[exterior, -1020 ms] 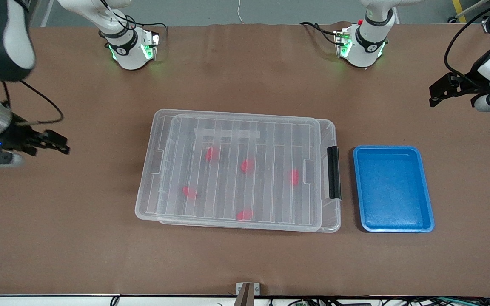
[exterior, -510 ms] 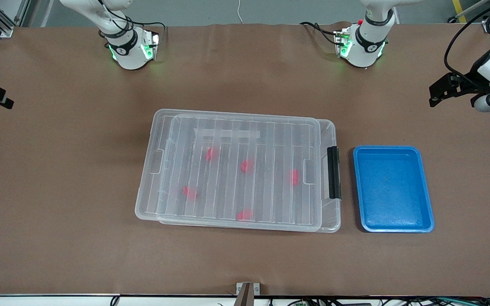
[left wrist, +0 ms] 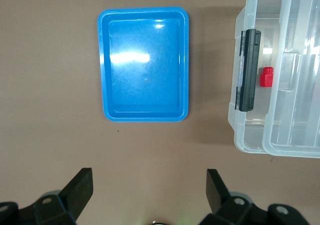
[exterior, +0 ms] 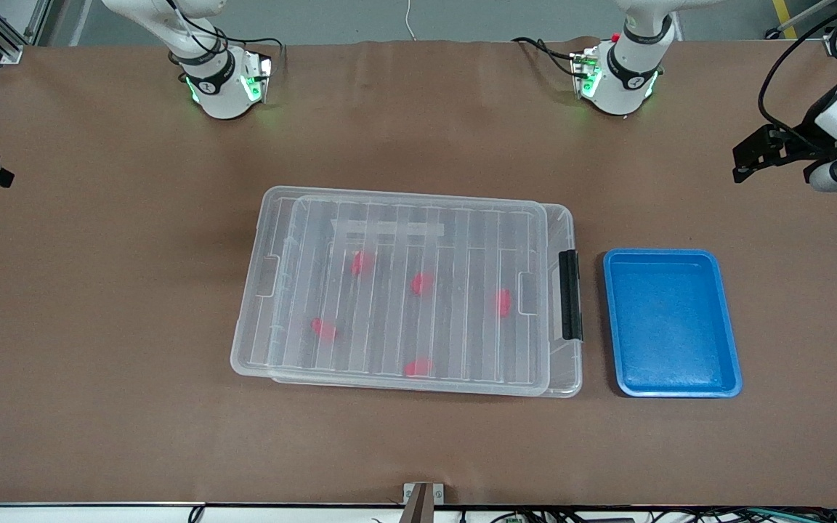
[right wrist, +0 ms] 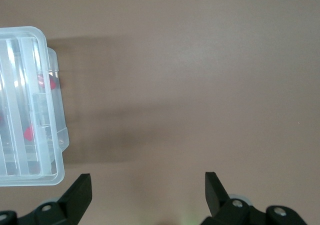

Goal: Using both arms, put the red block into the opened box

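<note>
So the red blocks are all in the box (exterior: pixel 404 290) already, five of them, showing as blurry pinkish-red blobs through the ribbed clear lid (exterior: pixel 411 294). The lid lies on top, shifted a bit off the box's rim toward the right arm's end. Only one red block (left wrist: pixel 266 77) shows sharply, in the left wrist view: bright red, with its narrower nub pointing away from the left pincer, just beside the black latch (exterior: pixel 569 295). The box's long axis runs along the counter (exterior: pixel 99 363) from one arm's end to the other.

A blue tray (exterior: pixel 671 323) sits just beside the latch end, toward the left arm's end.

The left pincer (left wrist: pixel 150 185) is over bare counter near the tray, fingers wide apart, holding nothing. The right pincer (right wrist: pixel 148 187) is over bare counter off the box's other end, also spread and empty.

The counter is plain brown; grey floor shows past its edge.
</note>
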Robot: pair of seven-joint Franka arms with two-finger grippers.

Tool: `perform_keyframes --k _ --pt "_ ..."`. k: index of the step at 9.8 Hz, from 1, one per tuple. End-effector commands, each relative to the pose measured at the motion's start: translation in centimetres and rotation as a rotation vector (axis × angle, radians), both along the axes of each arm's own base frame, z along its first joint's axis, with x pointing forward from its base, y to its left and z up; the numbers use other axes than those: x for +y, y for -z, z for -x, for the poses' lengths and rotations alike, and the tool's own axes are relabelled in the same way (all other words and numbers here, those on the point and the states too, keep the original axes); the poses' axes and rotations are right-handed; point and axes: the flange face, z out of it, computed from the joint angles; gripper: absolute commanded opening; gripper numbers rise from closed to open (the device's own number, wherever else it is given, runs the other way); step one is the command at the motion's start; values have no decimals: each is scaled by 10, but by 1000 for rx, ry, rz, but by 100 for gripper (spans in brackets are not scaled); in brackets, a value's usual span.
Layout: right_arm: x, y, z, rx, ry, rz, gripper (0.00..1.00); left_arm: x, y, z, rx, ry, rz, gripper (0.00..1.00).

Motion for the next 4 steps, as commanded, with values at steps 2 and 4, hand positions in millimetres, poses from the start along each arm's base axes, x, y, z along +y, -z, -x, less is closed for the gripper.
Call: perform_keyframes --k 2,4 --pt "-5 -5 0 -6 -31 18 100 -1 13 1 36 15 11 100" --pt "-5 -4 0 -3 -31 17 100 1 12 1 33 11 11 100"
